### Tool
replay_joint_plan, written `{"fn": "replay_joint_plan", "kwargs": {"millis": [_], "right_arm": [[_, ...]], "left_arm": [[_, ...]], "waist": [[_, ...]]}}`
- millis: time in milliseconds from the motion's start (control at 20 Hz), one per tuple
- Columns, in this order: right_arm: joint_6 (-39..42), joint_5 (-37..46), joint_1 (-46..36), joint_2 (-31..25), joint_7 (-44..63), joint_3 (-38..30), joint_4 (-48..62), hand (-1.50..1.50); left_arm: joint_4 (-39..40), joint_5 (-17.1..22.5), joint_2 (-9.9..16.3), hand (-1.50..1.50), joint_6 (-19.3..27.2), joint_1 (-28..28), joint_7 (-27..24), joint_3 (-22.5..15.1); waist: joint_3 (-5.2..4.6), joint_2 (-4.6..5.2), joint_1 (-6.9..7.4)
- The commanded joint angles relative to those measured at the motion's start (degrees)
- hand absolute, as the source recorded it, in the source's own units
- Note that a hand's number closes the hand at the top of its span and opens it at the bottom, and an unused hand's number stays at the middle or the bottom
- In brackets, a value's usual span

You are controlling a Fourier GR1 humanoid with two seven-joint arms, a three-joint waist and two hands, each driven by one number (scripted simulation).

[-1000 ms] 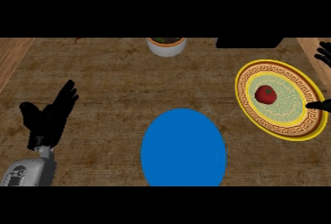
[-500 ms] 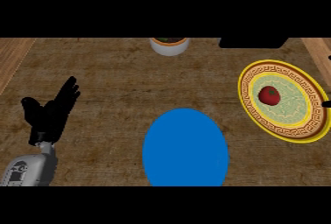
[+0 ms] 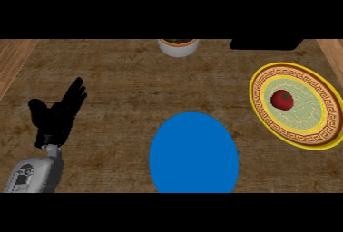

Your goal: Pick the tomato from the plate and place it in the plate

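The desk looked rough and streaked like worn wood, the blue plate flat matt, the tomato glossy.

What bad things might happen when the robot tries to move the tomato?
The tomato is round, so it might roll off the patterned plate when touched. That plate sits near the counter's right edge, so a nudge could push it over. The left hand rests open far from the tomato, and reaching across could sweep over the blue plate.

Tomato on right plate; second plate centre-front; pot behind.
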Motion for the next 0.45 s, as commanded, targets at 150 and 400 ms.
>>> {"fn": "replay_joint_plan", "kwargs": {"millis": [150,400], "right_arm": [[8.74,0.84,2.45,-3.54,-11.13,2.22,2.84,-1.5],[7.61,1.23,2.45,-5.44,-11.46,3.7,4.42,-1.5]], "left_arm": [[-0.08,-0.79,-1.11,0.0,-0.23,1.92,-1.53,-1.3],[-1.31,-0.03,-0.68,0.0,-0.83,1.22,-0.82,-0.92]], "waist": [[0.07,0.15,0.59],[0.21,0.43,1.46]]}}
